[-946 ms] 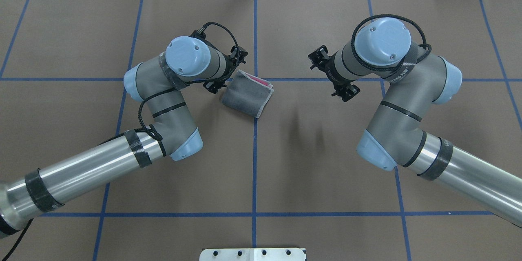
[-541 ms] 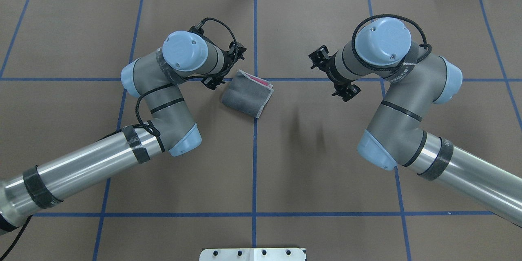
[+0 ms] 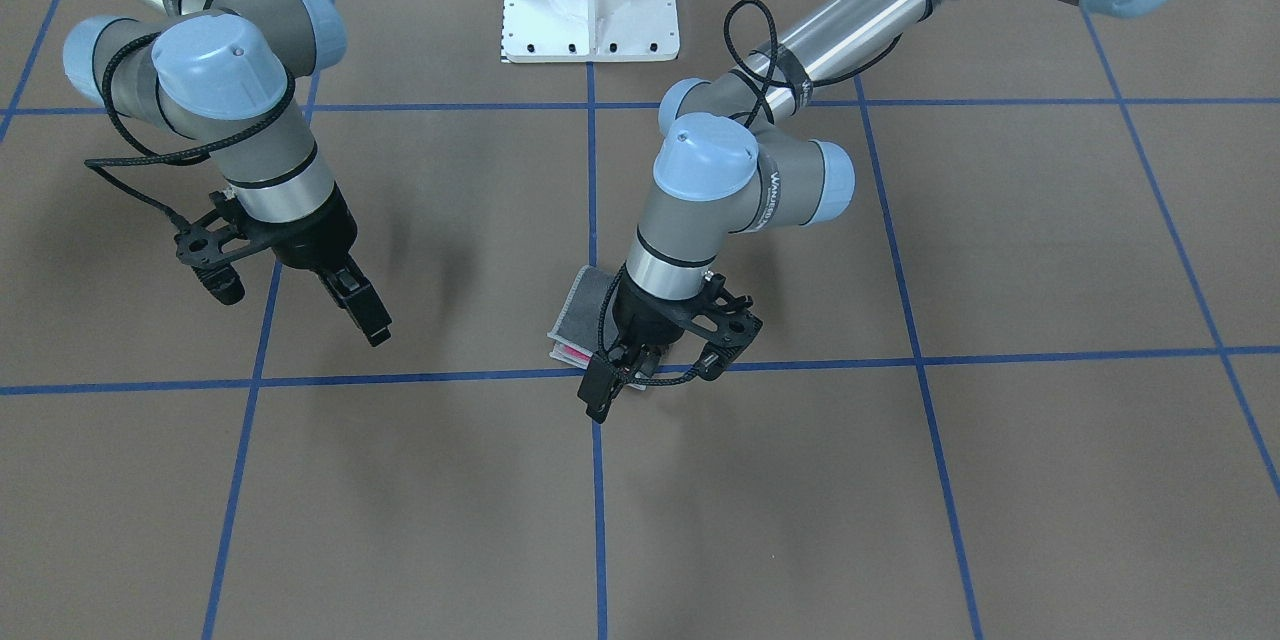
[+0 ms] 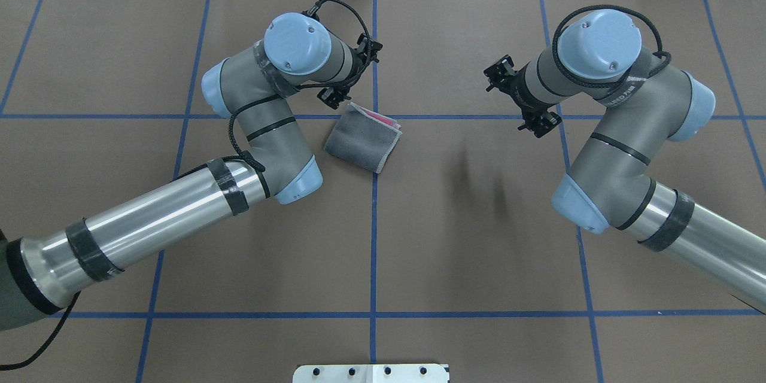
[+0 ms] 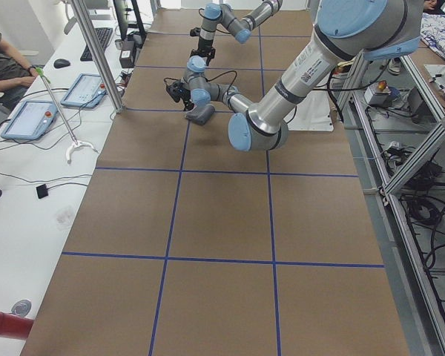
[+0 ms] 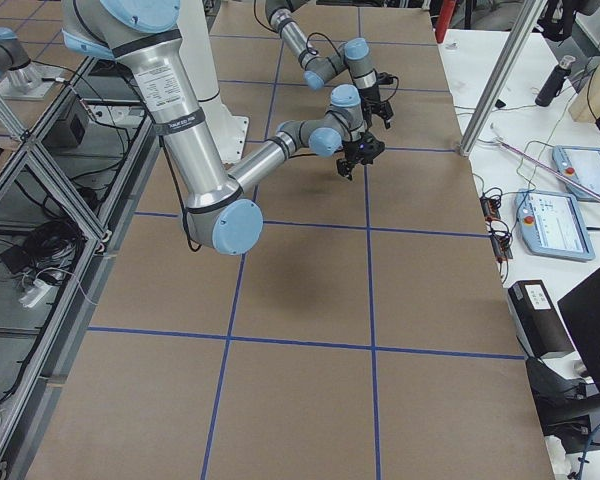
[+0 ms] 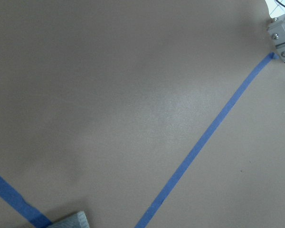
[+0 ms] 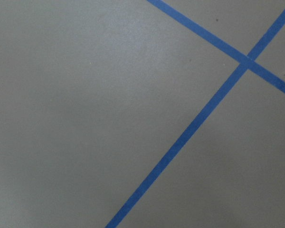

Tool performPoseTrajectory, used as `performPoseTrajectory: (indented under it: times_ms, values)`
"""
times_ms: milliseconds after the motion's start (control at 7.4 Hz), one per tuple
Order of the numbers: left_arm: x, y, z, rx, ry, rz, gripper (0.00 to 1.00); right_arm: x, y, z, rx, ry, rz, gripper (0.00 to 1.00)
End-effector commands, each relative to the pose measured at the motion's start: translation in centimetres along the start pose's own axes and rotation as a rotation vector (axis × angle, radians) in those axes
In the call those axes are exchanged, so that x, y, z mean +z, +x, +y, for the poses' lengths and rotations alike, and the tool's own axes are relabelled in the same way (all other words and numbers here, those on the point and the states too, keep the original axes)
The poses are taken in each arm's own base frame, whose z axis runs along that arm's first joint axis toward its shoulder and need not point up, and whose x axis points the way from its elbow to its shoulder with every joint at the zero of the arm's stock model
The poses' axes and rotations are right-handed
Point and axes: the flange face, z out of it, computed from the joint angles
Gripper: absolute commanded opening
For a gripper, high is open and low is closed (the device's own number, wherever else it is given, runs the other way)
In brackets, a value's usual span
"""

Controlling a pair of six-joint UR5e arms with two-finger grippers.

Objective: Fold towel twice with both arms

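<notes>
One towel (image 4: 361,142) lay folded small on the desk (image 4: 455,251), dark grey side up with pink showing at its far edge, by the middle crossing of the blue tape lines (image 4: 373,263). Of the two grippers, the left gripper (image 3: 622,375) hung just over the towel's far corner and the right gripper (image 3: 362,308) well apart. Neither held anything, and both stood wide open.

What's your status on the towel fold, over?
Left end effector above towel edge, right end effector off to the side, neither holding; both jaws open. Towel folded, grey face out, flat on table. Nothing seen blocking it.
</notes>
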Motion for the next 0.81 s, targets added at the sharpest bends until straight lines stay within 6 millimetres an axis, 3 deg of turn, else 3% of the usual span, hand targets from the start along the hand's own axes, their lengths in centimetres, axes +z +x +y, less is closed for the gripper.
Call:
performPoseTrajectory:
  times_ms: [0, 135, 270, 405, 676]
  values:
    - [1.4, 0.1, 0.4, 0.002, -0.008, 0.008, 1.0, 0.0, 0.0, 0.0, 0.0, 0.0, 0.001, 1.0]
    - [0.5, 1.7, 1.3, -0.015, -0.02, 0.028, 1.0, 0.0, 0.1, 0.0, 0.0, -0.002, 0.002, 1.0]
    - [0.6, 1.6, 2.3, -0.016, -0.032, 0.026, 1.0, 0.1, 0.3, -0.2, 0.0, 0.001, 0.005, 1.0]
    - [1.3, 0.6, 3.9, -0.01, -0.045, 0.009, 1.0, 0.3, 0.3, -0.3, 0.001, 0.004, 0.007, 1.0]
    - [2.0, -0.4, 4.5, -0.004, -0.049, -0.006, 1.0, 0.3, 0.3, -0.2, 0.002, 0.002, 0.01, 1.0]
